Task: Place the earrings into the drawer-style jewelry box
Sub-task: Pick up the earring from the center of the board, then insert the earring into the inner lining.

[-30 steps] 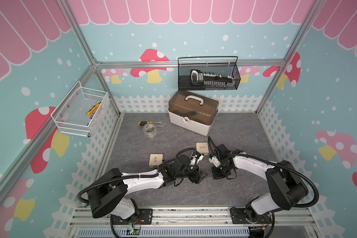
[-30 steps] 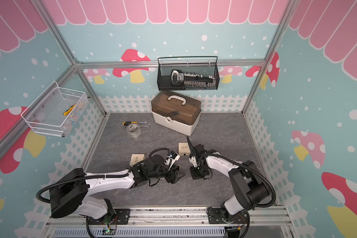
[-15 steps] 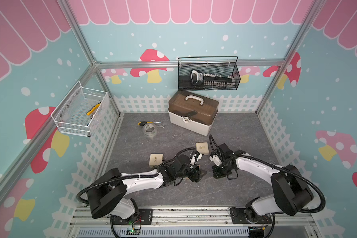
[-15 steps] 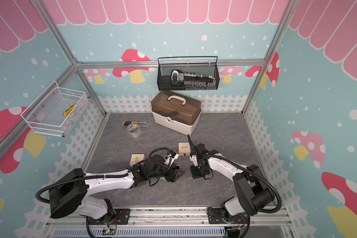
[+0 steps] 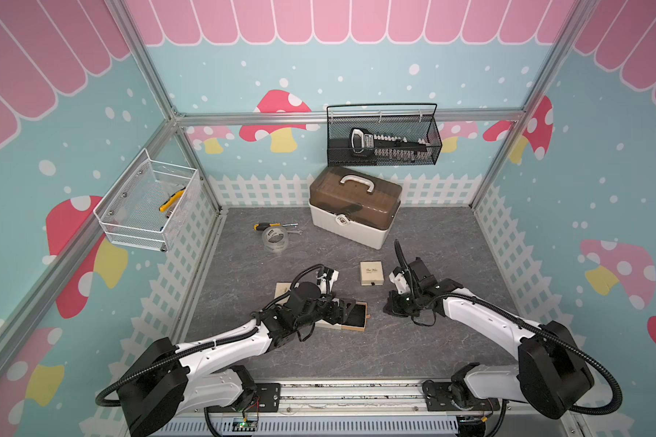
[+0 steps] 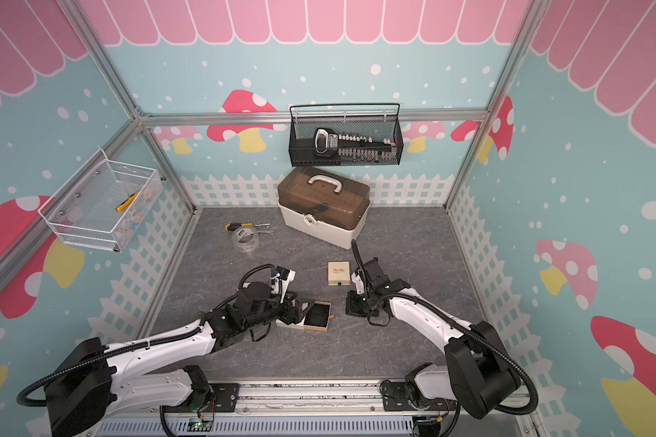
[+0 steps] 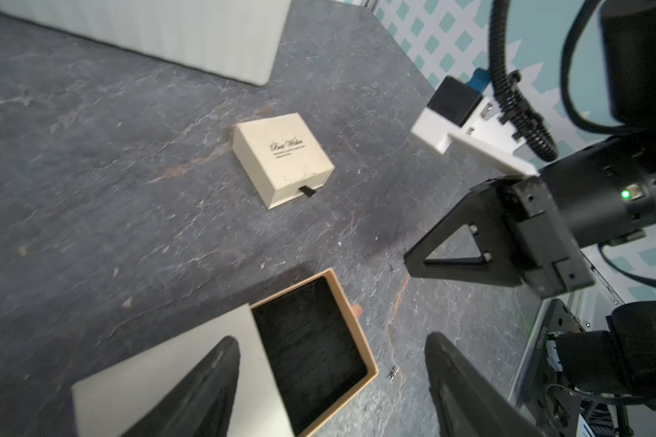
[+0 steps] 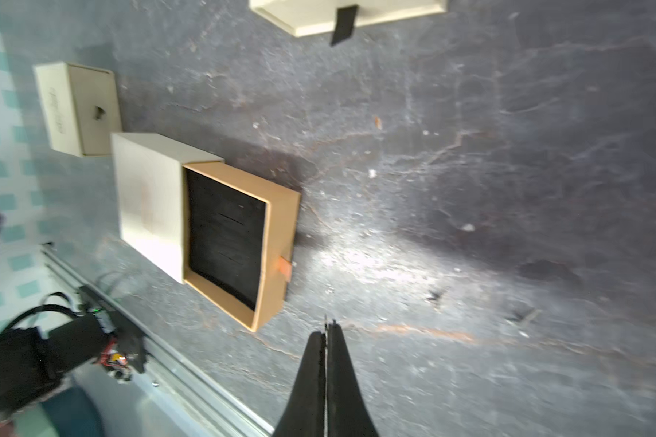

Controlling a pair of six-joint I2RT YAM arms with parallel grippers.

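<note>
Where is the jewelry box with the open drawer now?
In a top view the open jewelry box lies near the front middle of the table, close by the left gripper; a closed cream box sits behind it.

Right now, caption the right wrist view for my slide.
Shut right gripper pointing at the grey table, near the open drawer of a cream jewelry box, its black lining bare.

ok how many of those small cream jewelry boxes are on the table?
3. A closed box mid-table by the right arm; an open-drawer box at the left claw; a third box half hidden behind the left arm. The arms may hide more.
</note>
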